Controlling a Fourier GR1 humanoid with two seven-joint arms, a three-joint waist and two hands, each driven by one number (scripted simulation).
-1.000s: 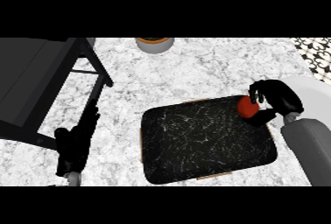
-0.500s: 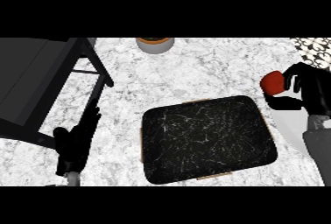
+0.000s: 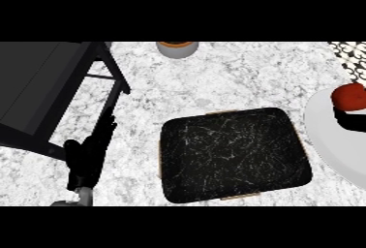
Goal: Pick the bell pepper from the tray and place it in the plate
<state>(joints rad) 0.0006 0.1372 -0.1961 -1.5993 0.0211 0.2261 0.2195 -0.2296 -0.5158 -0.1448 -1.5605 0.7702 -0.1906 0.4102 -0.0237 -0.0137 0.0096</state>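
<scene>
We see the right hand (image 3: 352,118) at the right edge, fingers curled under the red bell pepper (image 3: 349,96), holding it above the white plate (image 3: 322,131); the hand and plate are mostly cut off there. The left hand (image 3: 87,155) rests open, fingers straight, at lower left. The black tray (image 3: 232,154) holds nothing.
</scene>
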